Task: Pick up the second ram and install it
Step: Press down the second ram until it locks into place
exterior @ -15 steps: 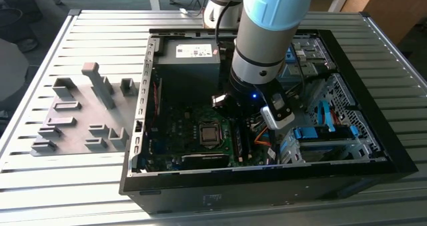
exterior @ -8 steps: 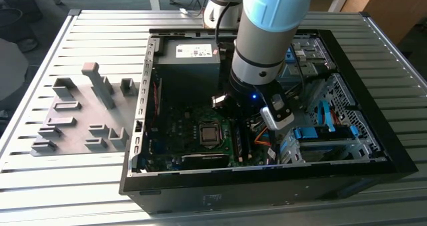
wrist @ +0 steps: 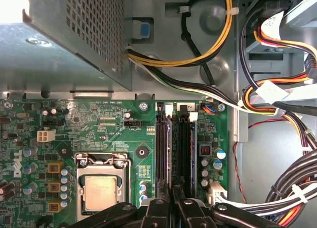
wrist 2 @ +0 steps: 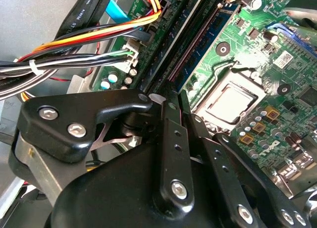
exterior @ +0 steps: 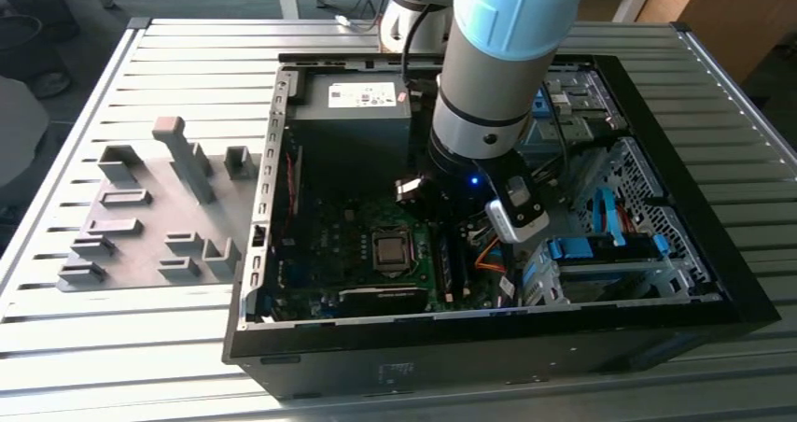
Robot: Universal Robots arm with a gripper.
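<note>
Now | gripper (wrist: 172, 204) is lowered over memory slots (wrist: 171, 148) | fingers seen together, seemingly pinching second ram (wrist: 172, 181) edge-on | judged light, stiff, fragile; best held by long edges.

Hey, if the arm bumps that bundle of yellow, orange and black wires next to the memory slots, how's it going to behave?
Probably floppy: the bundle of yellow, orange and black wires curves loosely in the second wrist view, so it should bend aside rather than resist. The white cable tie binds it, so the strands would likely shift together, not splay.
</note>
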